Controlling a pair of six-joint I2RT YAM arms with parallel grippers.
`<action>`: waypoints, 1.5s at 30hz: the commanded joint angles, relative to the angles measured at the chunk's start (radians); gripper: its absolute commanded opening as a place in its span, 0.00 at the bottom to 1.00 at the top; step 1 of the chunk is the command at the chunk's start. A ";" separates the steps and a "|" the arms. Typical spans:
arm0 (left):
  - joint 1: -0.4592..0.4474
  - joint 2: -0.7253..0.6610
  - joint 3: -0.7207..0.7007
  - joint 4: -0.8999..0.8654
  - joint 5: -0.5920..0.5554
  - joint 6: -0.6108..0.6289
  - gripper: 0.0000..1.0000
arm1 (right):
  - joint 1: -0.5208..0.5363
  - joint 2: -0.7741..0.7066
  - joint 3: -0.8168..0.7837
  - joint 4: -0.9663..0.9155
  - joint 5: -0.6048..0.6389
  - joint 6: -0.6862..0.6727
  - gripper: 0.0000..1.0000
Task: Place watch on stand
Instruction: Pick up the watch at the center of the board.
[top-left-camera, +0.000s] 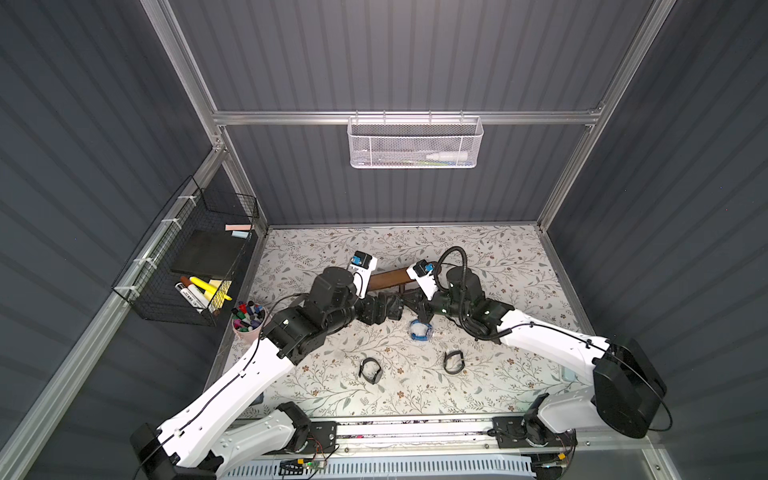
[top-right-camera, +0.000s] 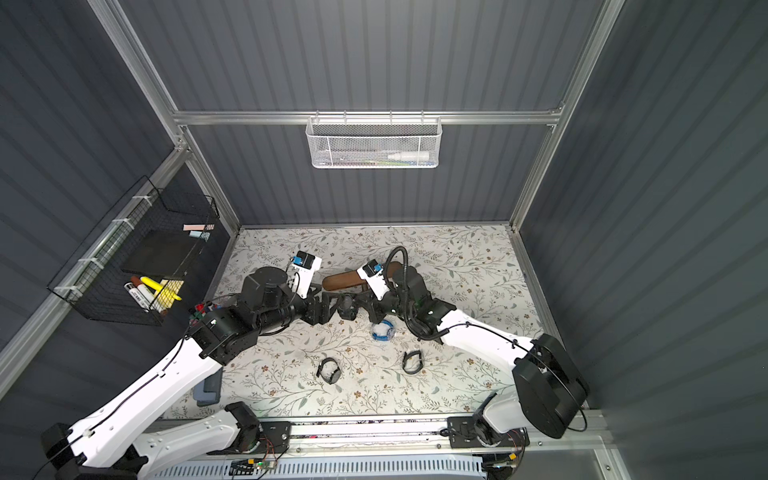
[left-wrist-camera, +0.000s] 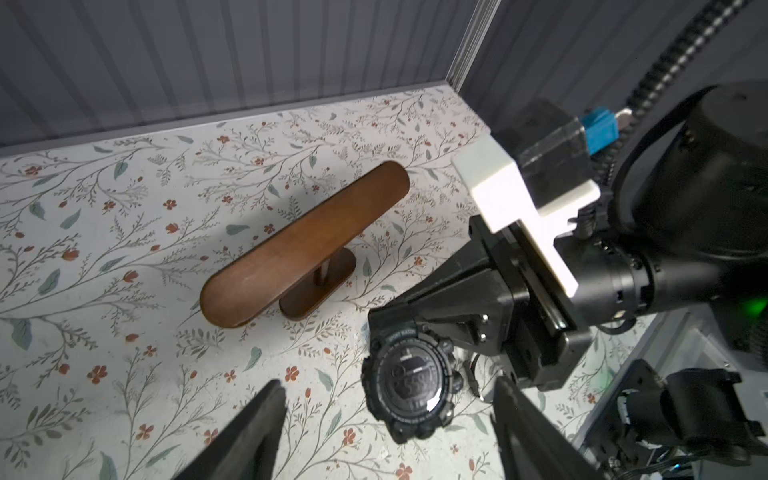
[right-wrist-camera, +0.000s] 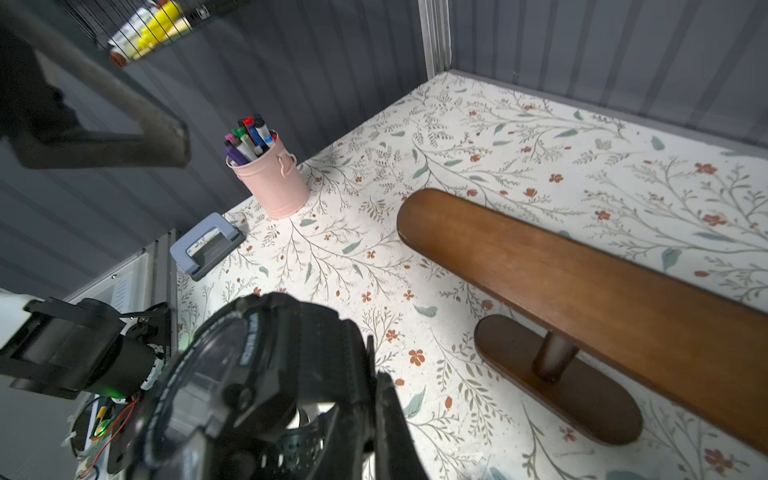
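Both arms reach in from the near edge and meet at mid-counter (top-left-camera: 511, 266). Forearms are angled inward, wrists roughly level, tools nose to nose.

Right tool (left-wrist-camera: 399, 322) is clamped tight on the strap of the black digital watch (left-wrist-camera: 409, 380) and holds it off the counter. Left tool (left-wrist-camera: 389, 384) is spread wide. Its fingers (left-wrist-camera: 257, 419) flank the watch on both sides with no contact visible, so it grips nothing. The dial faces the left tool, and the strap runs from the case into the right tool's grip. Can't tell if the buckle is done up.

Stand (left-wrist-camera: 303, 245) is upright just behind the watch, toward the back wall, not touching it. Its bar is level on the post, with the long axis roughly left-right across the counter, in line with the oval base. In both top views the right wrist camera mount (top-left-camera: 422, 272) covers part of the bar.

Around, all on the counter:
- white-and-blue watch (top-left-camera: 419, 330) near the right wrist
- loose black watch (top-left-camera: 371, 370) and second loose black watch (top-left-camera: 453, 361) nearer the base rail
- pink pen pot (right-wrist-camera: 272, 183) and grey hole punch (right-wrist-camera: 205, 245) at the left edge — well apart from the stand
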 joint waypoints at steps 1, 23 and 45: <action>-0.035 0.011 -0.003 -0.038 -0.099 0.002 0.76 | 0.010 0.015 0.010 -0.002 0.028 0.001 0.00; -0.063 0.106 -0.058 0.002 0.019 -0.087 0.78 | 0.019 0.034 0.017 0.010 0.020 0.002 0.00; -0.066 0.158 -0.047 0.021 -0.038 -0.091 0.69 | 0.019 0.026 0.009 0.021 0.022 -0.002 0.00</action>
